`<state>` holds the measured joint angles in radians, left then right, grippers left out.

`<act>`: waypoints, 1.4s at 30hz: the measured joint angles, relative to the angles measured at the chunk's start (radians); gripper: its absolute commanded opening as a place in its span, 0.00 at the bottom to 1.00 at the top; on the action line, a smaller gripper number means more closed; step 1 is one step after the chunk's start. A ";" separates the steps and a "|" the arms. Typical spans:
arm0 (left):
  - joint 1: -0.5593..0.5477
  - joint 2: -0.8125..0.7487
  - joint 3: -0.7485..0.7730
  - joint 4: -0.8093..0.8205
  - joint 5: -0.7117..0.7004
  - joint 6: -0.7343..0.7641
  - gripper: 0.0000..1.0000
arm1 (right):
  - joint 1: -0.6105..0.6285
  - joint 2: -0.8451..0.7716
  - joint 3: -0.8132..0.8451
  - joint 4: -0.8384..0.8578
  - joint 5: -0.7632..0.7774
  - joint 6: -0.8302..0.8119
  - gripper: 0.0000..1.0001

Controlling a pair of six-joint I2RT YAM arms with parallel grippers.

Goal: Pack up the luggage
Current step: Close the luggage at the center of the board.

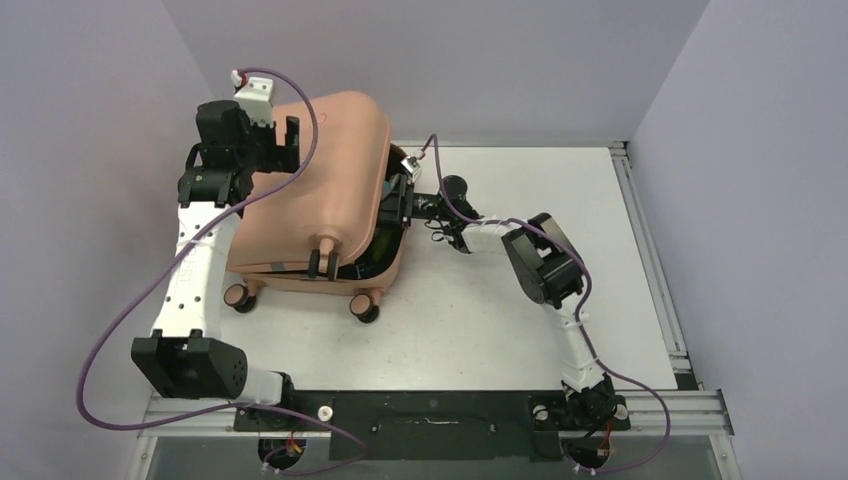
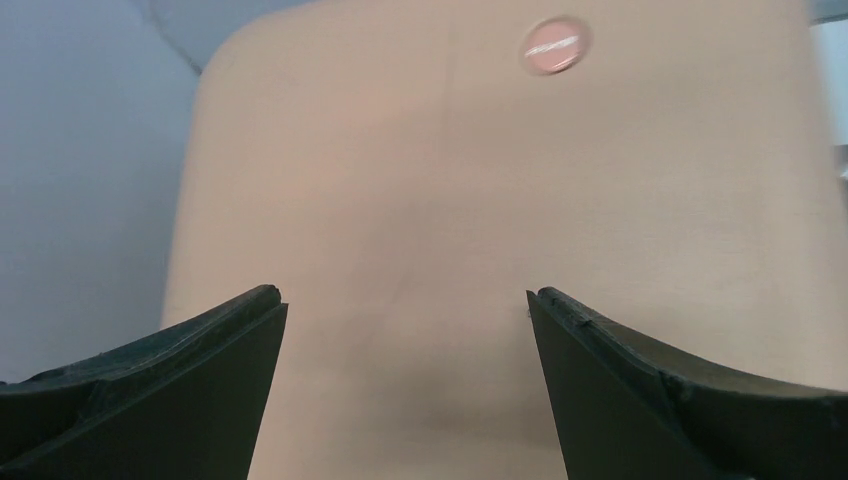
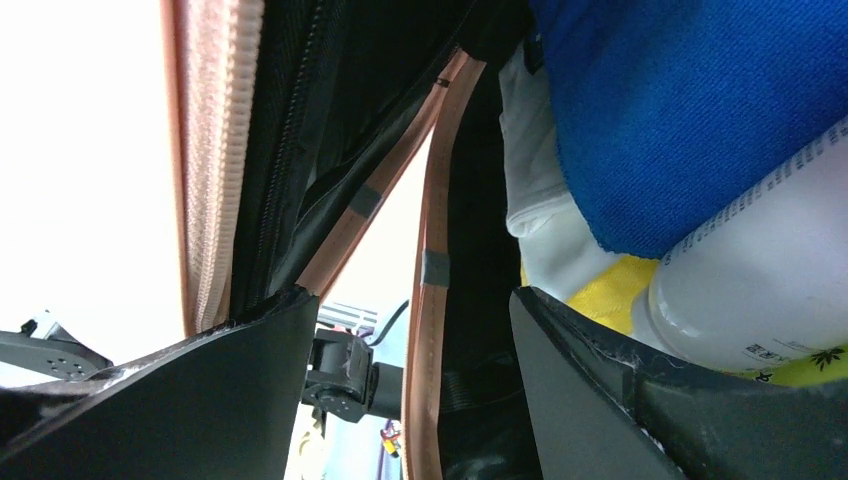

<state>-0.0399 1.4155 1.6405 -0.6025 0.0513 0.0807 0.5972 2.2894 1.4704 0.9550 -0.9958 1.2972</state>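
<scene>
The luggage (image 1: 320, 200) lies left of centre on the table (image 1: 500, 330), its lid (image 1: 335, 150) tilted partway shut. The shell looks stiff, smooth and slippery, so it is likely better pushed flat on the lid than pinched; the zip rim offers an edge. Inside are a blue cloth (image 3: 700, 110), a white bottle (image 3: 760, 290), something yellow (image 3: 600, 285) and white fabric (image 3: 540, 225). The left gripper (image 2: 403, 295) is spread wide close to the lid's outside, holding nothing. The right gripper (image 3: 410, 295) sits at the opening with its jaws apart on either side of the rim, gripping nothing.
</scene>
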 measured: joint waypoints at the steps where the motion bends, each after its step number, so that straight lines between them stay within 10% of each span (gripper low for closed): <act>1: 0.017 0.007 -0.024 0.014 -0.018 0.011 0.96 | -0.006 -0.008 -0.009 -0.005 -0.005 -0.007 0.73; 16: 0.155 0.076 -0.200 0.188 -0.068 0.061 0.96 | -0.203 -0.060 0.010 -0.148 -0.151 -0.009 0.82; 26: 0.212 0.076 -0.253 0.268 -0.010 0.046 0.96 | -0.303 -0.201 0.200 -0.803 -0.099 -0.460 0.84; 42: 0.364 0.076 -0.341 0.319 0.294 -0.109 0.96 | -0.351 -0.275 0.203 -1.145 0.140 -0.826 0.87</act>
<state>0.3237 1.4910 1.2991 -0.2840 0.3458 -0.0288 0.2462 2.0140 1.6737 -0.1902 -0.8555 0.4713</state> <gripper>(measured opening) 0.962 0.871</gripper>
